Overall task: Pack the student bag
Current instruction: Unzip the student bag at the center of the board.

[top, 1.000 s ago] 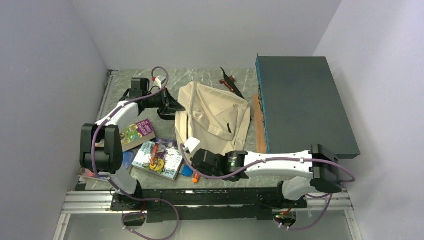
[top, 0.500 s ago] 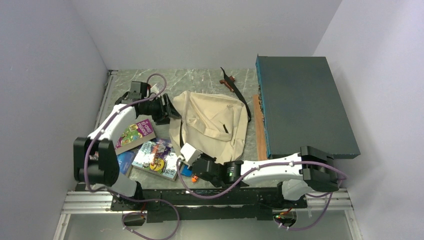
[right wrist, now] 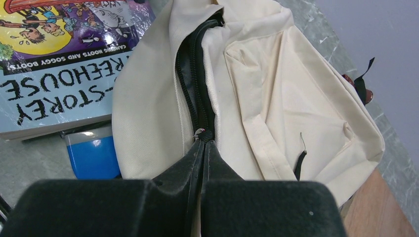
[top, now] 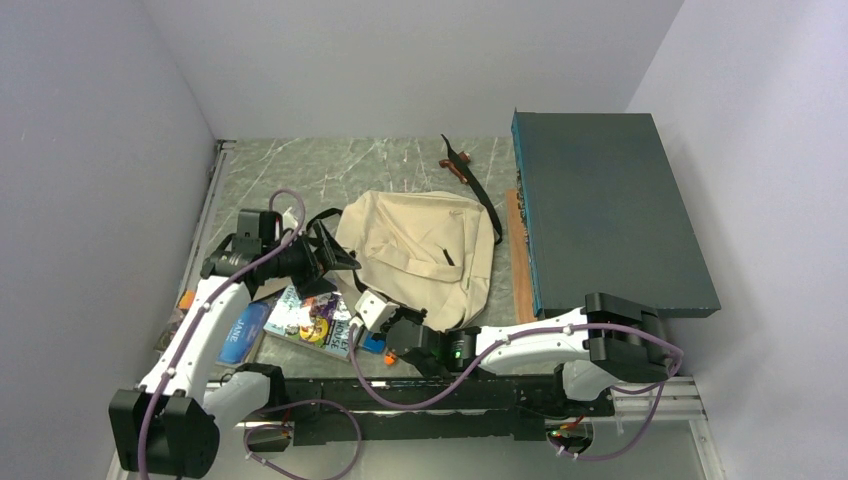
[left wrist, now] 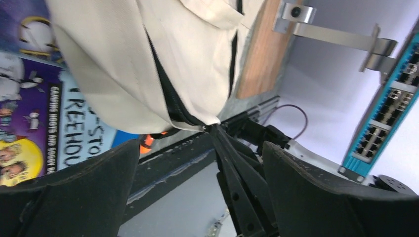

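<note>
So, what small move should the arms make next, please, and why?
Probably close the left gripper, whose jaws stand open, on the bag beside the zip, to brace it: the right gripper is shut on the zip pull, and soft fabric would likely drag along.

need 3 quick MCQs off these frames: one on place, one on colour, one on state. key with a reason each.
1. In the top view, where does the dark teal box lie from the student bag?
A) to its left
B) to its right
C) on top of it

2. What colour is the bag's main zipper?
A) black
B) red
C) white

3. The left pincer is:
A) shut on a book
B) shut on a strap
C) open

Key:
1 B, the box sits to the right of the bag in the top view.
2 A, the right wrist view shows black teeth and tape against the cream canvas.
3 C, its jaws stand wide apart and grip nothing.
</note>
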You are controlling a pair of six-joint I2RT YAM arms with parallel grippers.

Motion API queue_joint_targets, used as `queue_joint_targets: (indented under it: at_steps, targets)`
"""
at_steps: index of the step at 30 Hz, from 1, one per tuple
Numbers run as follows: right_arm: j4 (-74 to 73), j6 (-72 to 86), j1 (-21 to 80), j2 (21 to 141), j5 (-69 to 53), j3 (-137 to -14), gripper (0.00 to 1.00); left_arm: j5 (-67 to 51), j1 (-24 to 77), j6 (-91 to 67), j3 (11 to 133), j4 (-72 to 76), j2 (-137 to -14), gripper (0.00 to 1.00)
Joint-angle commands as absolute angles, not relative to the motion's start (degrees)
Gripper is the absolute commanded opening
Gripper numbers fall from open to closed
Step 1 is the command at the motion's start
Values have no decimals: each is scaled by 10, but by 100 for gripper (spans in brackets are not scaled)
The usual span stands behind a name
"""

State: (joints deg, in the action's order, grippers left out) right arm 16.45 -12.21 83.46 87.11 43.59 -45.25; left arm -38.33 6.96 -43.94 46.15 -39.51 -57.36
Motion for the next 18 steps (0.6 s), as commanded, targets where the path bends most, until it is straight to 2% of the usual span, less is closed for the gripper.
queue_joint_targets:
  at_steps: [1,14,18]
  targets:
    - [198,-127,836,873,454,-472,0,-442,86,-525,420,-325,-553,97]
    - [195,-133,836,868,445,-472,0,-390,152,-573,423,-271,-589,70]
    - [191,-133,836,867,445,-474,0,-367,173,-563,440,-273,-616,59]
